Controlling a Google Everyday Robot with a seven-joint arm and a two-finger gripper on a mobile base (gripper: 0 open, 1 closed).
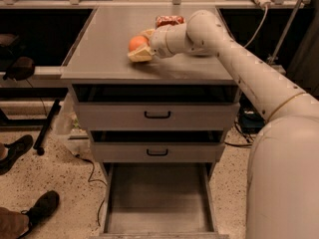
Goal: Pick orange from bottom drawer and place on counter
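Observation:
The orange (136, 43) is a small round fruit between the pale fingers of my gripper (139, 48), seen against the grey counter (109, 39) near its middle front. The gripper is opening around the orange; I cannot tell whether the fruit touches the surface. My white arm (234, 54) reaches in from the right. The bottom drawer (157, 198) is pulled fully open below, and its flat grey floor is bare.
A crinkled red-orange snack packet (169, 20) lies on the counter just behind the arm. Two shallower drawers with black handles (157, 115) are slightly open. A person's shoes (42, 209) are on the speckled floor at the left. Cables hang at the right.

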